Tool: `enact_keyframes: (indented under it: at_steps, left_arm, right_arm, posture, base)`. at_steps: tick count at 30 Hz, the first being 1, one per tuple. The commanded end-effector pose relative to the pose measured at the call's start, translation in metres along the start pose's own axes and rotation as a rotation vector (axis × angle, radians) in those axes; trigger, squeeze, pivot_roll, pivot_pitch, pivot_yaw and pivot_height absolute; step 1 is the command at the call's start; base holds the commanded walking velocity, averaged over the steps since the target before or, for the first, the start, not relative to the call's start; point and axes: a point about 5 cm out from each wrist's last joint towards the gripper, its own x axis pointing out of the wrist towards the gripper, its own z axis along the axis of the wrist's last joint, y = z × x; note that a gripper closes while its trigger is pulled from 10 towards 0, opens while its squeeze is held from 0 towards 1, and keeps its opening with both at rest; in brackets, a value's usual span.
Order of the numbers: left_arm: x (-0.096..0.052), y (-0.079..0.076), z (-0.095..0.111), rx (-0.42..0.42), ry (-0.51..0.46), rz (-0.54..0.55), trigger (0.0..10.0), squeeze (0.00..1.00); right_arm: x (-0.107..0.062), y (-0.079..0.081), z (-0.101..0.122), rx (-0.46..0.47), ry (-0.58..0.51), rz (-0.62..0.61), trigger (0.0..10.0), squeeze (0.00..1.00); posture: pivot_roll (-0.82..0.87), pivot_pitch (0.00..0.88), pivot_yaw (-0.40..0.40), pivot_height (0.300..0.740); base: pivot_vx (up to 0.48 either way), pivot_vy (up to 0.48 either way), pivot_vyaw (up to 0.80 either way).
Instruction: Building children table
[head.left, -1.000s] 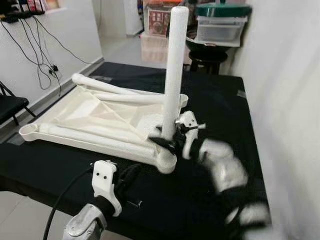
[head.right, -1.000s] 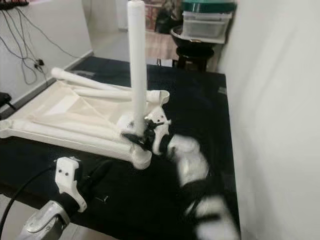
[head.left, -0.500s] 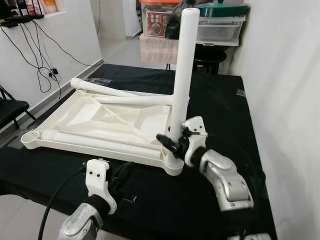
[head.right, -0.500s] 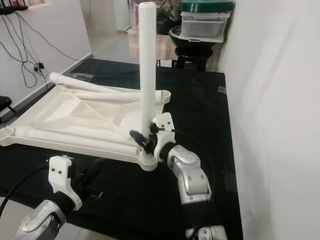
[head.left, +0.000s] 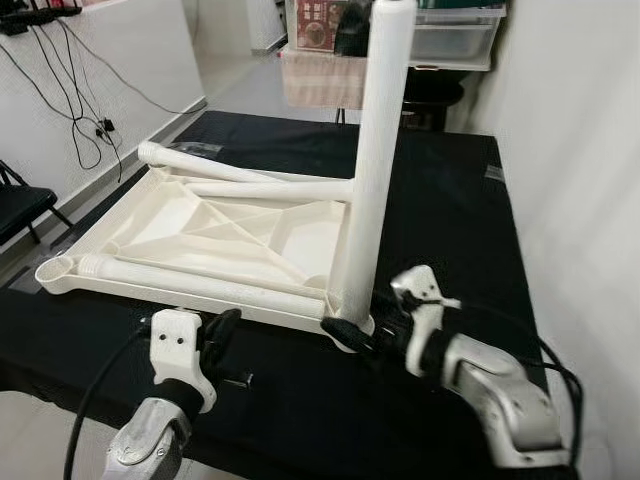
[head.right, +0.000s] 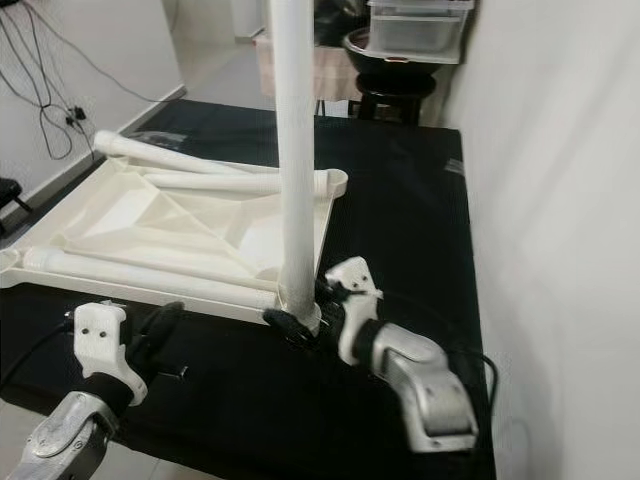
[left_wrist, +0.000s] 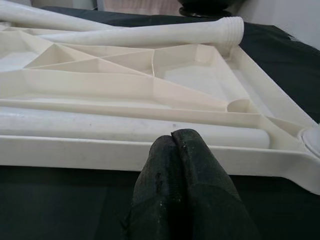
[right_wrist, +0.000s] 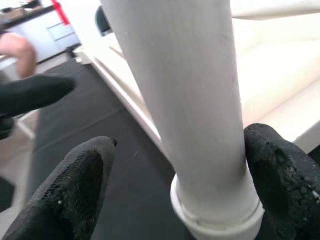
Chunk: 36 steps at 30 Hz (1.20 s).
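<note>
Right hand is set low at the near right corner socket, fingers spread either side of the upright leg without clamping it, long axis vertical, pointing up from the inverted table top lying flat on the black tabletop; left hand, fingers pressed together and empty, sits just off the near rim

I see a black cloth spread across the work surface, running back toward the far end of the room. On my left a white wall carries loose black cables hanging down it, and a dark folding chair stands just beside it. Beyond the cloth sits a clear plastic storage box on a dark round stool. A plain white wall closes my right side.
</note>
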Motion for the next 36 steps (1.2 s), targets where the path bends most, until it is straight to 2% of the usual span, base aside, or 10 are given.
enact_keyframes:
  at_steps: [1, 2, 6, 11, 15, 19, 27, 28, 30, 36]
  left_arm:
    - [-0.002, 0.003, 0.003, 0.018, -0.008, 0.034, 10.0, 0.0]
    - [-0.003, 0.005, 0.002, 0.018, -0.007, 0.049, 10.0, 0.0]
    - [-0.004, 0.01, 0.001, 0.011, -0.002, 0.092, 10.0, 0.0]
    - [-0.008, 0.017, -0.003, 0.032, 0.023, 0.154, 10.0, 0.0]
    - [-0.009, 0.019, -0.004, 0.037, 0.033, 0.173, 10.0, 0.0]
    - [-0.01, 0.019, -0.01, 0.054, 0.07, 0.178, 10.0, 0.0]
    - [-0.009, 0.017, -0.01, 0.075, 0.063, 0.157, 10.0, 0.0]
    - [-0.009, 0.016, -0.01, 0.07, 0.064, 0.148, 10.0, 0.0]
    - [-0.009, 0.016, -0.011, 0.072, 0.066, 0.142, 10.0, 0.0]
    - [-0.009, 0.015, -0.011, 0.076, 0.068, 0.138, 10.0, 0.0]
  right_arm:
    - [0.0, 0.017, -0.003, 0.018, 0.014, 0.16, 10.0, 0.87]
    - [-0.005, 0.02, -0.003, 0.02, 0.031, 0.207, 10.0, 0.0]
    - [-0.016, 0.023, -0.005, 0.003, 0.087, 0.292, 10.0, 0.0]
    - [-0.025, 0.012, -0.008, -0.026, 0.133, 0.28, 10.0, 0.0]
    - [-0.029, 0.011, -0.005, -0.031, 0.143, 0.296, 10.0, 0.0]
    - [-0.036, 0.007, -0.003, -0.058, 0.183, 0.317, 10.0, 0.0]
    - [-0.032, -0.009, -0.001, -0.098, 0.17, 0.192, 10.0, 0.0]
    - [-0.029, -0.018, 0.0, -0.096, 0.162, 0.113, 10.0, 0.0]
    - [-0.027, -0.026, 0.003, -0.088, 0.141, 0.043, 10.0, 0.0]
    - [-0.027, -0.029, 0.007, -0.071, 0.114, 0.029, 10.0, 0.0]
  posture:
    - [-0.03, 0.062, 0.017, 0.74]
    - [-0.04, 0.063, 0.016, 0.74]
    - [-0.04, 0.057, 0.018, 0.74]
    - [-0.03, 0.056, 0.02, 0.74]
    - [-0.03, 0.055, 0.015, 0.74]
    - [-0.03, 0.048, 0.011, 0.74]
    - [-0.03, 0.043, 0.011, 0.74]
    - [-0.03, 0.045, 0.011, 0.74]
    - [-0.03, 0.046, 0.011, 0.74]
    - [-0.03, 0.051, 0.01, 0.74]
  base:
    - [0.0, 0.0, 0.0]
    - [0.0, 0.0, 0.0]
    - [0.0, 0.0, 0.0]
    - [0.0, 0.0, 0.0]
    - [0.0, 0.0, 0.0]
    - [0.0, 0.463, 0.0]
    - [0.0, 0.115, 0.0]
    - [0.0, 0.0, 0.0]
    - [0.0, 0.0, 0.0]
    - [0.0, 0.0, 0.0]
